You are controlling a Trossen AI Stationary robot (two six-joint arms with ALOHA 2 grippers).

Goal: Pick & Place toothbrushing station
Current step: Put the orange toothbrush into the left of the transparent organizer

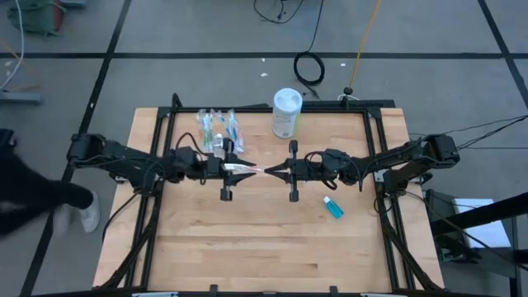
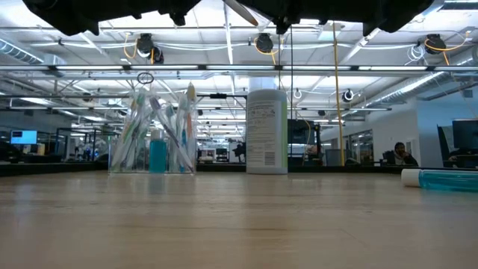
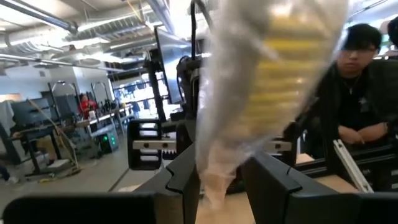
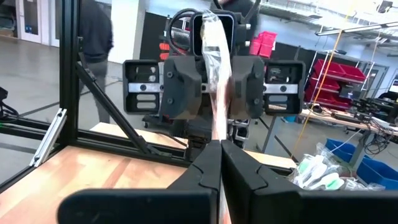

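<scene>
holding one wrapped toothbrush point(image 1: 252, 170) in your right gripper above the middle of the table point(image 1: 272, 247) is where you stand now: your left gripper point(image 1: 233, 168) has its fingers part-way closed around the brush-head end of the clear wrapper, and your right gripper point(image 1: 278, 172) is clamped fully shut on the thin pink handle end. the two grippers face each other with the brush spanning the short gap between them.

your main risk, as i judge it, is the handover itself. if either arm pulls away while both grip, the thin wrapper may tear or the brush may bend. if the right lets go before the left has closed, the brush may drop. the wrapper looks slippery, so it may also slide through the left fingers point(image 3: 186, 180).

watch the way back to the clear cup point(image 1: 218, 132) at the back of the table, left of centre: it is crowded with toothbrushes, so a careless insert could tip it or knock out others. the white canister point(image 1: 285, 113) stands just beside that route. one teal tube point(image 1: 332, 207) lies alone near the right arm, well apart from the cup.

the canister's label carries print, but you cannot read it; no brand is legible anywhere.
</scene>
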